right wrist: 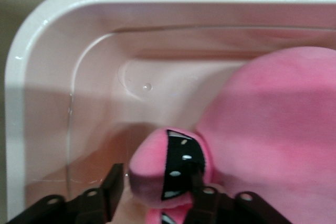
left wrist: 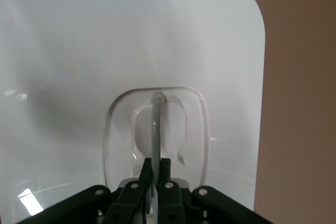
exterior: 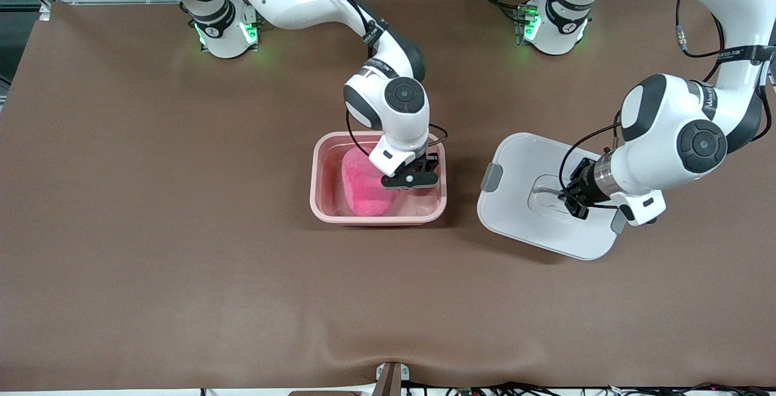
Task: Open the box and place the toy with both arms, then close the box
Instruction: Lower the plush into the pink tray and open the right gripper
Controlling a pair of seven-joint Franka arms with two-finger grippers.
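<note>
The right gripper (exterior: 411, 179) is seen down inside the box (exterior: 320, 168), fingers parted around a part of the toy (exterior: 362, 187), which lies in the tub. Snagging of soft plush on withdrawal is judged possible. The tub is translucent pink, smooth, round-cornered. The left gripper (exterior: 573, 201) is pinched on the handle of the white lid (exterior: 515, 202), which is held above the table (exterior: 182, 232) beside the box; slipping on glossy plastic is judged a risk.

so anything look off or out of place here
Nothing spilled or damaged. The lid hangs above the table beside the open box, skewed to it, its handle pinched by the left tool. The toy lies inside the box under the right tool, whose fingers stand apart.
</note>
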